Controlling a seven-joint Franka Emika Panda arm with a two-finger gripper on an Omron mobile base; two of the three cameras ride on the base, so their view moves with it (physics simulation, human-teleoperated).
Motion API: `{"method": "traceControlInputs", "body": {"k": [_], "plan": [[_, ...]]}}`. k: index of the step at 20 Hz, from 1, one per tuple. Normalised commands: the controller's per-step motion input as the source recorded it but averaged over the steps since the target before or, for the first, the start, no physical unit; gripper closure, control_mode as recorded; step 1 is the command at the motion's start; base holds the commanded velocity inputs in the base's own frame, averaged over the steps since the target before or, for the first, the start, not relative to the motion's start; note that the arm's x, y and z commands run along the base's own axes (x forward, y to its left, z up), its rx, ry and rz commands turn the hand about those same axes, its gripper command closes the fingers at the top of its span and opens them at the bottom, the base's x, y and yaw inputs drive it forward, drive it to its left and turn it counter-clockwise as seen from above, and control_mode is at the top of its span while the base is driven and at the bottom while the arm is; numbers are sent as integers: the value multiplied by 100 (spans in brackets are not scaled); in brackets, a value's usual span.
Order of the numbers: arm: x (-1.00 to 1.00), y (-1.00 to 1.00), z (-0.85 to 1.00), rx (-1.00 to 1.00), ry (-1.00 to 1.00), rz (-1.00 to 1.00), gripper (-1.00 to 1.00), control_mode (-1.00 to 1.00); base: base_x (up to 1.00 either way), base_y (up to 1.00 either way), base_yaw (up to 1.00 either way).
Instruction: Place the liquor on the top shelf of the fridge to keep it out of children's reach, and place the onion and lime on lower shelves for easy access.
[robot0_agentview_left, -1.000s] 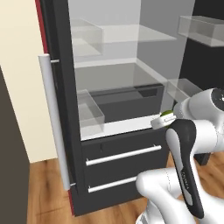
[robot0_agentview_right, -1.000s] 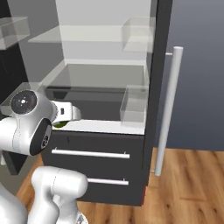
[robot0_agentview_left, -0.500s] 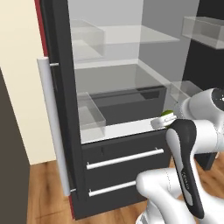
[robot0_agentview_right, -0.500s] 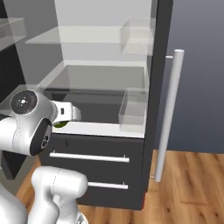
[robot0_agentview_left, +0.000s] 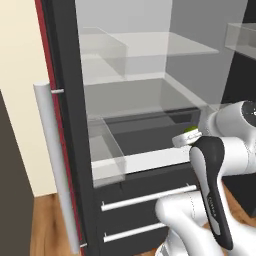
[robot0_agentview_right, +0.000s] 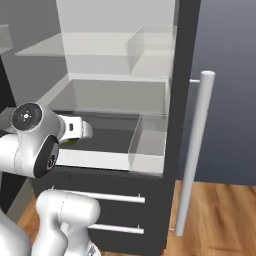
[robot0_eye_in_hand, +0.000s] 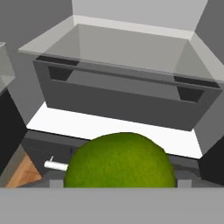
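Green and round, the lime (robot0_eye_in_hand: 119, 161) sits clamped in your gripper (robot0_eye_in_hand: 118, 181) just before the fridge (robot0_agentview_left: 70, 100) (low, near the bottom shelf); firm but roll-prone, so hold it across its middle.

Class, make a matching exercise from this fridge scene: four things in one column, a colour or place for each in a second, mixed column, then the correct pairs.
Things:
1. lime
2. bar handle
3. door edge
4. drawers

Descriptions:
A. red
B. yellow-green, right in front of the hand camera
C. dark, below the shelves
D. silver, upright

Pairs: 1-B, 2-D, 3-A, 4-C
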Motion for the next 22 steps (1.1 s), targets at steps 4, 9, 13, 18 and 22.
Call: {"method": "traceControlInputs", "body": {"k": [4, 9, 13, 18, 22], "plan": [[0, 0, 0, 0, 0, 0, 100, 100, 61, -28, 5], [0, 0, 0, 0, 0, 0, 100, 100, 48, -18, 5], [8, 0, 0, 0, 0, 0, 100, -100, 24, 0, 1], [29, 0, 0, 0, -1, 0, 100, -100, 0, 0, 0], [16, 0, 4, 0, -3, 0, 100, -100, 0, 0, 0]]}}
